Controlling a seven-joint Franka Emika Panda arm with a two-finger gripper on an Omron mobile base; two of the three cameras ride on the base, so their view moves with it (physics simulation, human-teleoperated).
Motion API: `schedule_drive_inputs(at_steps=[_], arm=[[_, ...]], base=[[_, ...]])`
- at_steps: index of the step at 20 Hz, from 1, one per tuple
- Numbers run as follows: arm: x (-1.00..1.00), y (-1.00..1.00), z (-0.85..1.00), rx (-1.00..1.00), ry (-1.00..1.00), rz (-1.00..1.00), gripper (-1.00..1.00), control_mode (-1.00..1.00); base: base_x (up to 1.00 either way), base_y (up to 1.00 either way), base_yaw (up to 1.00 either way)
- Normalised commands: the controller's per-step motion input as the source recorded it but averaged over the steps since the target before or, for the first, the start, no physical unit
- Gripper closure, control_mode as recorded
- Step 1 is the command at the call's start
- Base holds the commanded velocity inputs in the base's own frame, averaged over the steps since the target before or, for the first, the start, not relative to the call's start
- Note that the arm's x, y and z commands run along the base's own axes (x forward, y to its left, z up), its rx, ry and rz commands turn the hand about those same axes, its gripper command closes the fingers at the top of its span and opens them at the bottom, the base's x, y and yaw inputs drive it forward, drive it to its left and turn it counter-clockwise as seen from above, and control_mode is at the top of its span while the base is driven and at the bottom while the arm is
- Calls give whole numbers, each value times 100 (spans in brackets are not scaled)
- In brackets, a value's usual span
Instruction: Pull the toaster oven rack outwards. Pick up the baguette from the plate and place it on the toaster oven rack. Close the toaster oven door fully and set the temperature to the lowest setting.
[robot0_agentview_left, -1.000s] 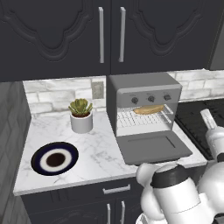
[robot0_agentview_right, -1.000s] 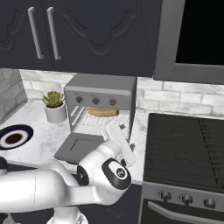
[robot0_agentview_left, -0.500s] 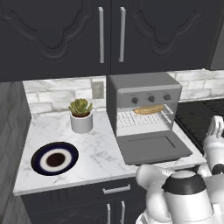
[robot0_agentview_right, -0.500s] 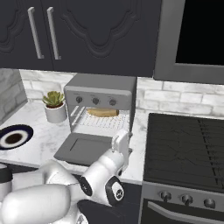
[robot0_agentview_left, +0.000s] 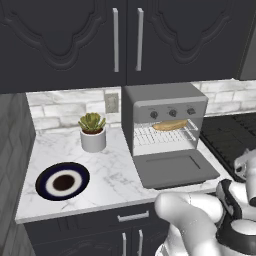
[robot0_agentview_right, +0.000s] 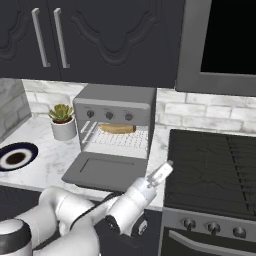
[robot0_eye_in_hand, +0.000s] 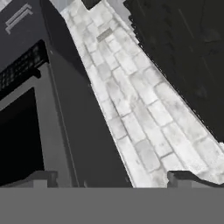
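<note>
Since a second ago we see our arm sunk lower, the gripper (robot0_agentview_right: 167, 165) now by the counter's front edge, right of the toaster oven door (robot0_agentview_left: 176, 169); its jaws stand wide apart, holding nothing. We find the baguette (robot0_agentview_left: 170, 125) lying on the toaster oven rack (robot0_agentview_left: 165, 134) inside the toaster oven (robot0_agentview_right: 116, 109), whose door hangs down flat over the counter (robot0_agentview_left: 115, 175). We see the plate (robot0_agentview_left: 63, 181) bare near the counter's front left corner, and a potted succulent (robot0_agentview_left: 92, 131) behind it by the backsplash.
</note>
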Motion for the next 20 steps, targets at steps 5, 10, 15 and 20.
schedule_drive_inputs(at_steps=[5, 10, 15, 20], arm=[[-23, -16, 53, 75, -37, 2, -100, -100], [-28, -31, 69, 64, -25, 0, -100, -100], [-41, -62, 57, 42, -3, 0, -100, -100], [-50, -57, 11, 13, 16, -2, -100, -100]], base=[[0, 0, 0], [0, 0, 0], [0, 0, 0], [0, 0, 0]])
